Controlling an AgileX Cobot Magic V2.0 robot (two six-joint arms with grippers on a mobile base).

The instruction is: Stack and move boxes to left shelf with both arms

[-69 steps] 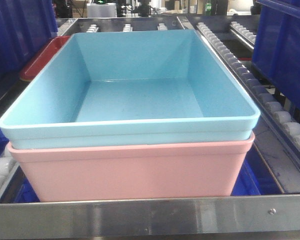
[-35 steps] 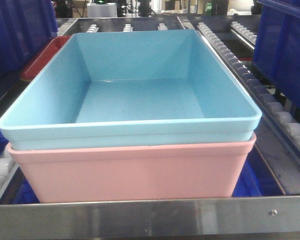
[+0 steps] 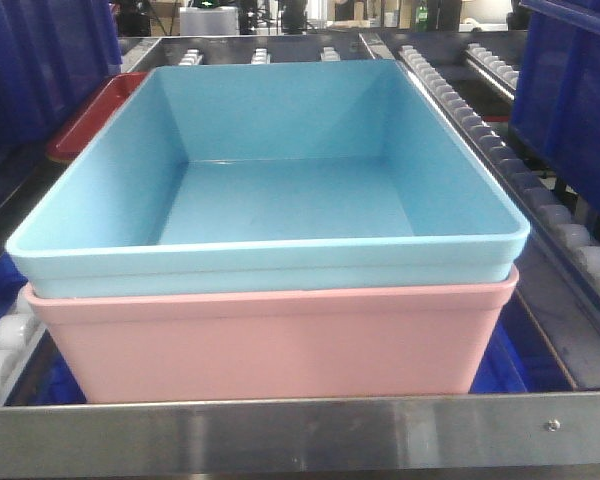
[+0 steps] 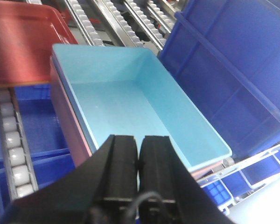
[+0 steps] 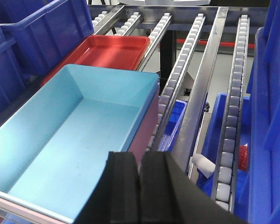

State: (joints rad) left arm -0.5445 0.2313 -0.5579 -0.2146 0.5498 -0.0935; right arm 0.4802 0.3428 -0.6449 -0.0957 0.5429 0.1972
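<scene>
While both jaws sit pressed together, empty, left gripper (image 4: 139,154) and right gripper (image 5: 141,172) hover above the light sky-blue plastic bin (image 3: 270,190) nested in the salmon-pink plastic bin (image 3: 270,340) on the steel roller rack (image 3: 280,435). Likely light, stiff, slick; grip opposite rolled rims.

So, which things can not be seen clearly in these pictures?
- Pink bin: its inside and floor, hidden in every view by the blue bin nested in it.
- Red tray: mostly behind the blue bin in the front view.
- Left gripper and right gripper: bodies cut off by the bottom edge.
</scene>
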